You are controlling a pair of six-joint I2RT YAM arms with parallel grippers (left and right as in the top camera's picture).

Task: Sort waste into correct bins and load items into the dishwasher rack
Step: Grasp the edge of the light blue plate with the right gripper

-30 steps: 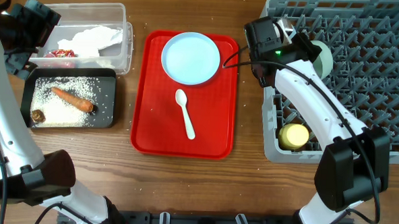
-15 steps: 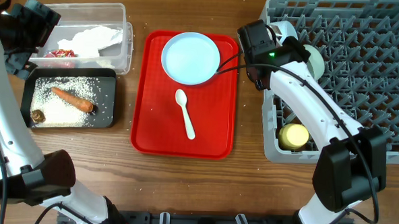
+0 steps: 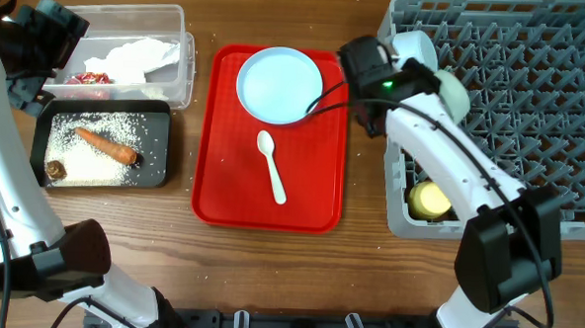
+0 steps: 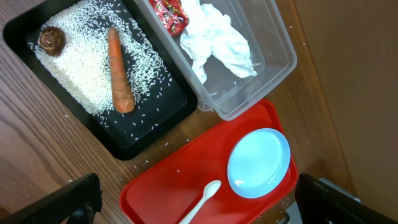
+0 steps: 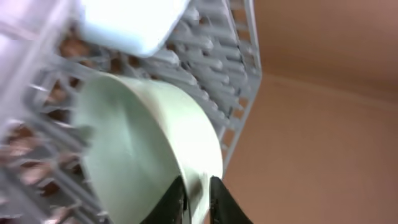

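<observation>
Releasing mint-green bowl (image 5: 137,155) rim (right hand (image 5: 196,191)), rack (image 3: 397,213) edge

The mint bowl (image 5: 143,143), its rim between the right fingers (image 5: 171,202), is smooth plastic with a soft sheen. Beyond them the rack (image 5: 211,56) is matt grey plastic. Ahead of the left fingers (image 4: 68,199): grained matt wood table (image 4: 37,155), glossy red plastic tray (image 4: 180,180), smooth satin plate (image 4: 258,163), clear glossy plastic tub (image 4: 273,68), matt black tray (image 4: 124,149), crumpled paper napkin (image 4: 217,40), shiny wrapper (image 4: 169,12).
</observation>
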